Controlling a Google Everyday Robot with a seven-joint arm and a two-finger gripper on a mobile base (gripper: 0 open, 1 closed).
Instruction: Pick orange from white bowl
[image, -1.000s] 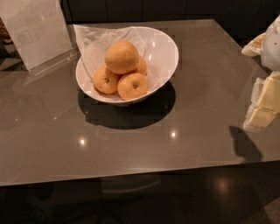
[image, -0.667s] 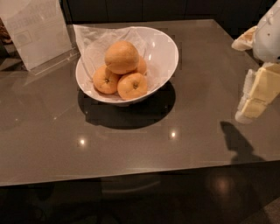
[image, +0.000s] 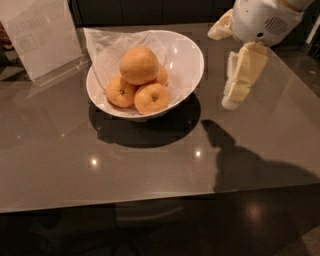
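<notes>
The orange (image: 139, 65), the largest and smooth-skinned, sits on top of the pile in the white bowl (image: 186, 60). Two smaller oranges with dark stem dimples (image: 151, 98) lie below it at the front, and another peeks out behind. Crinkled white paper (image: 107, 50) lines the bowl's left side. The bowl stands on the grey table (image: 150, 160) at the back centre. My gripper (image: 220, 70) hangs above the table just right of the bowl, apart from it. Its two cream fingers (image: 242, 75) are spread open and hold nothing.
A clear plastic sign holder (image: 42, 37) stands at the back left of the table. The table's front edge (image: 150, 202) runs across the lower part of the view, with dark floor below. The arm's shadow (image: 245, 160) falls on the table's right part.
My gripper has moved left from the table's right edge and now hangs close beside the bowl. The bowl and oranges have not moved.
</notes>
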